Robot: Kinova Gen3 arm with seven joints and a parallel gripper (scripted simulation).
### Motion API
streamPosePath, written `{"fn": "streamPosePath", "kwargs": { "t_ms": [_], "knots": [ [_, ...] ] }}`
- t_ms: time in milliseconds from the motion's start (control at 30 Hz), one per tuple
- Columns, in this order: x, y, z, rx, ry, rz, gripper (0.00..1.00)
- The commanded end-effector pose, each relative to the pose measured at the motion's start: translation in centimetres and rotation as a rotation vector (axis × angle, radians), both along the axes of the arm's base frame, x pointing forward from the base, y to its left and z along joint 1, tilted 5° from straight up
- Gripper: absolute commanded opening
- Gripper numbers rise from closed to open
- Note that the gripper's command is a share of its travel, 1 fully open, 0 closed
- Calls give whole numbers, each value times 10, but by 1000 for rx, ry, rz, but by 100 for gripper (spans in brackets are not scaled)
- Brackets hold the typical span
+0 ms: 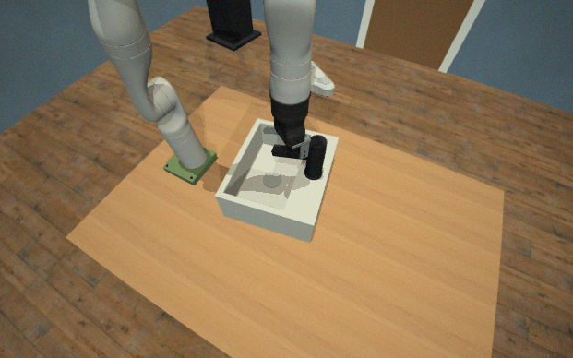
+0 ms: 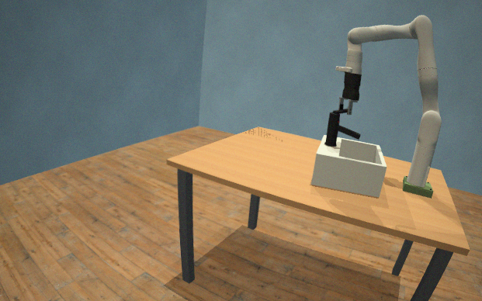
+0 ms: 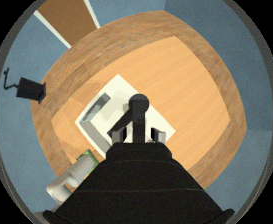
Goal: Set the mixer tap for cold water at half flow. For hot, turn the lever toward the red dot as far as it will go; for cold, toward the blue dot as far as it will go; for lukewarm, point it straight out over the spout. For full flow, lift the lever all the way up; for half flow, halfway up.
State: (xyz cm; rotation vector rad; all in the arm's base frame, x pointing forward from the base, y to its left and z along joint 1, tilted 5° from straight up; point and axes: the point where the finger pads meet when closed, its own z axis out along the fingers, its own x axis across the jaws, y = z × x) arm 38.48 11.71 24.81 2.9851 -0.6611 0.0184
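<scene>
A black mixer tap (image 1: 316, 157) stands on the right rim of a white sink basin (image 1: 277, 184). In the exterior view the tap (image 2: 332, 129) has its spout (image 2: 350, 133) reaching out over the basin (image 2: 349, 168) and a short lever (image 2: 338, 112) at its top. My gripper (image 2: 345, 107) is open and empty. It hangs straight down, with its fingers on either side of the lever's end, and I cannot tell if it touches. In the top view the gripper (image 1: 300, 149) sits close against the tap. The wrist view shows the tap's round top (image 3: 139, 104) just ahead of the fingers. The red and blue dots are not visible.
The arm's green base plate (image 1: 190, 165) is bolted to the table left of the basin. A drain (image 1: 272, 180) lies in the basin floor. A black stand (image 1: 232, 23) and a door (image 1: 418, 28) are behind the table.
</scene>
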Motion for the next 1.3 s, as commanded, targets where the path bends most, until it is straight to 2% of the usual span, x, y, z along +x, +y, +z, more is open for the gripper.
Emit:
{"fn": "streamPosePath", "kwargs": {
  "t_ms": [0, 700, 1033, 1267],
  "knots": [
    [0, 0, 1, 0, -2, 0, 100],
    [0, 0, 4, 0, -2, 0, 100],
    [0, 2, 18, 0, -2, 0, 100],
    [0, 3, 37, 0, -2, 0, 100]
  ]
}}
